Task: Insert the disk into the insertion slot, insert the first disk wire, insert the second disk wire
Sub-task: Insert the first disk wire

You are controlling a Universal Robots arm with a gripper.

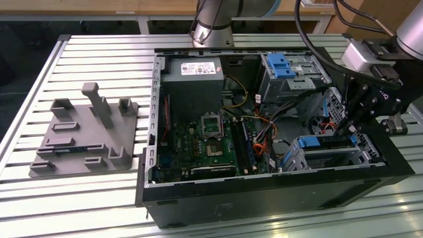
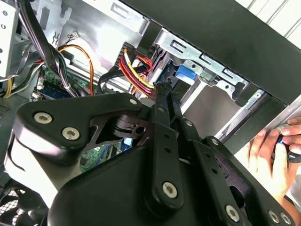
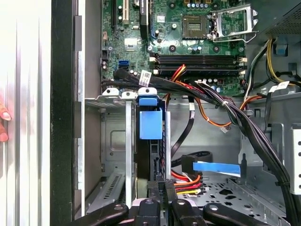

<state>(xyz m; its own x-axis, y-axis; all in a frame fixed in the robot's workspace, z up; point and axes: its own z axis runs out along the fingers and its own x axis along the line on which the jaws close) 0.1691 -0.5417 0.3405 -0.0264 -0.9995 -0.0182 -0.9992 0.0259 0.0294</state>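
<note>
End effector (image 2: 162,89) near disk (image 3: 150,125); second wrist view shows a hand (image 2: 273,155).

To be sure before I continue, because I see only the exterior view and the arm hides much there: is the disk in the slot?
Observer: Yes. In the first wrist view the disk stands on edge inside the slot, with its blue end toward the board.
Operator: Where are the wires?
Observer: Red and yellow wires and a blue-tagged cable lie beside the disk. I cannot tell whether they are plugged in.
Operator: Is anything near the case?
Observer: Yes. A hand is at the outer wall of the case, on the slot's side.
</note>
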